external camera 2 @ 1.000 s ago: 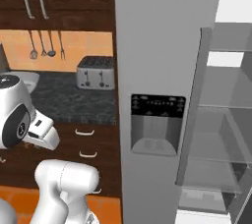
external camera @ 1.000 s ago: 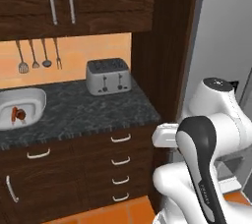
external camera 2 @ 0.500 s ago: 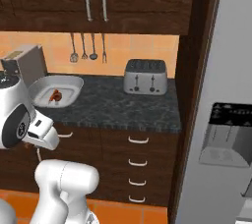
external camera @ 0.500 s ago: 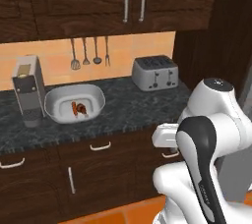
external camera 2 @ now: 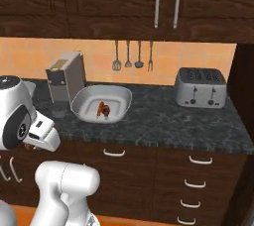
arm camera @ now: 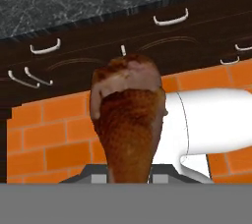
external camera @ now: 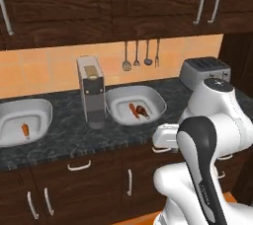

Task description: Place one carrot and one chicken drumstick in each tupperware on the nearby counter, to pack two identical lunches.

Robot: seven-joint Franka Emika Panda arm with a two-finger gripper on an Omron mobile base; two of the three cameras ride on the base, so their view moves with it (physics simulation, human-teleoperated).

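Observation:
A brown chicken drumstick (arm camera: 129, 120) stands between my gripper's (arm camera: 129, 175) jaws, which are shut on it; the hand view looks down past it at drawer fronts and orange floor. The hand hangs low in front of the counter (external camera: 74, 140), below its edge. Two light-grey tupperware sit on the counter. The left tupperware (external camera: 44, 108) holds one carrot (external camera: 25, 129). The right tupperware (external camera: 159, 101) holds a carrot (external camera: 133, 110) and a drumstick (external camera: 142, 111); the right base view shows this tupperware (external camera 2: 124, 96) left of centre.
A grey coffee machine (external camera: 91, 91) stands between the two containers. A silver toaster (external camera: 203, 70) sits at the counter's right end, also in the right base view (external camera 2: 201, 87). Utensils (external camera: 141, 54) hang on the back wall. Dark drawers with silver handles (external camera 2: 115, 153) run below the worktop.
The whole picture has shifted: the base has driven left along the counter. The fridge has gone from view and the left tupperware has come in. The grip on the drumstick is unchanged.

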